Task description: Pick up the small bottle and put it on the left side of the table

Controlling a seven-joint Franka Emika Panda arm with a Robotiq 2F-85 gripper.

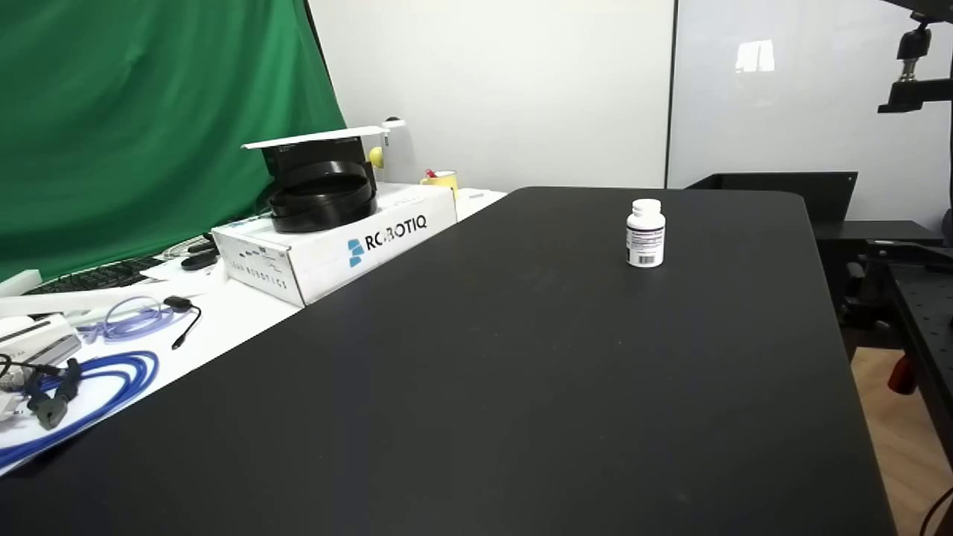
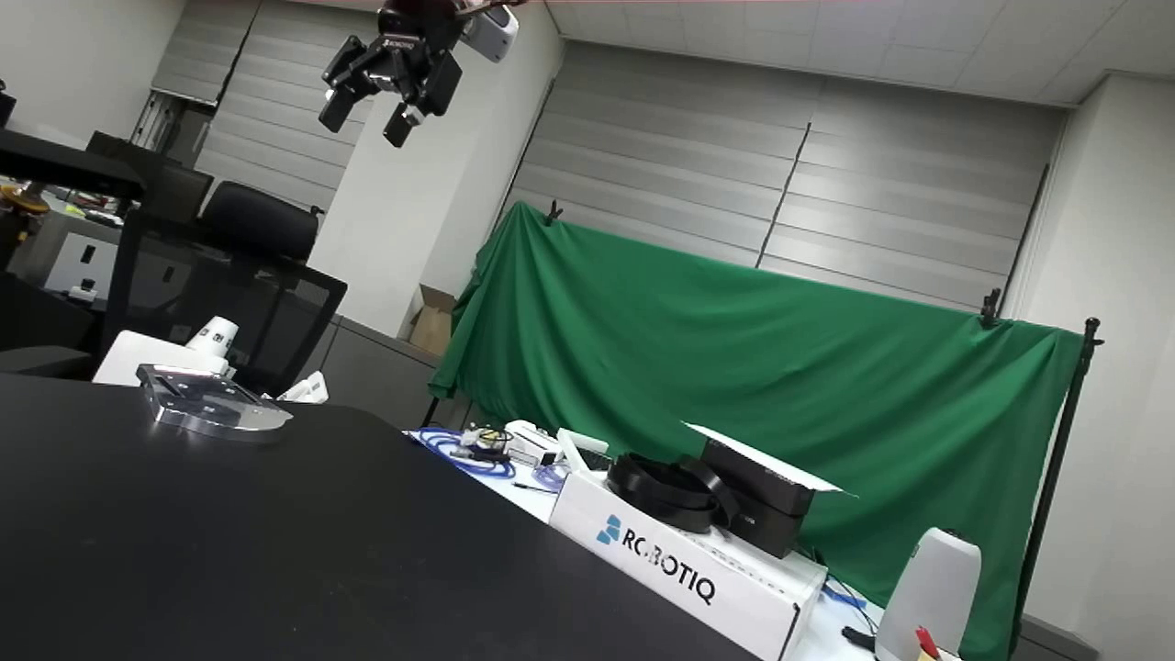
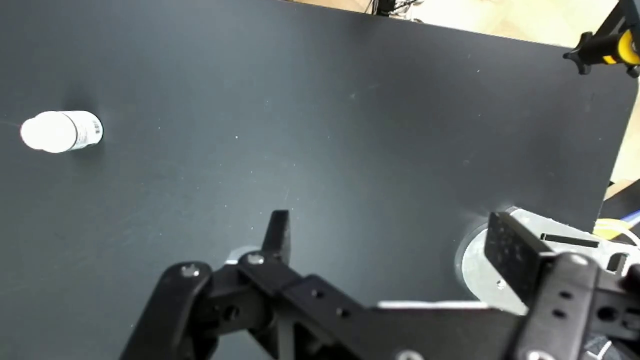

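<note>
End effector (image 2: 369,119): fingers wide apart, raised well above the counter (image 1: 476,387); in the wrist view a broad stretch of black top shows between the fingertips.
Small bottle (image 1: 645,237): upright on the counter, cap on, pale label with dark print and a barcode; toward the far end in an exterior view, near the left edge of the wrist view, well apart from the end effector.
Shiny plate (image 2: 216,406): flat on the counter near a rounded corner in an exterior view; material unclear.
White box (image 1: 335,257): lettered ROBOTIQ, on a white surface (image 1: 238,316) beside the counter in both exterior views.
Black bands (image 1: 324,212): resting on top of the white box.
Blue cable (image 1: 141,372): coiled on the white surface.
Green curtain (image 1: 156,112): hanging beyond the white surface.
</note>
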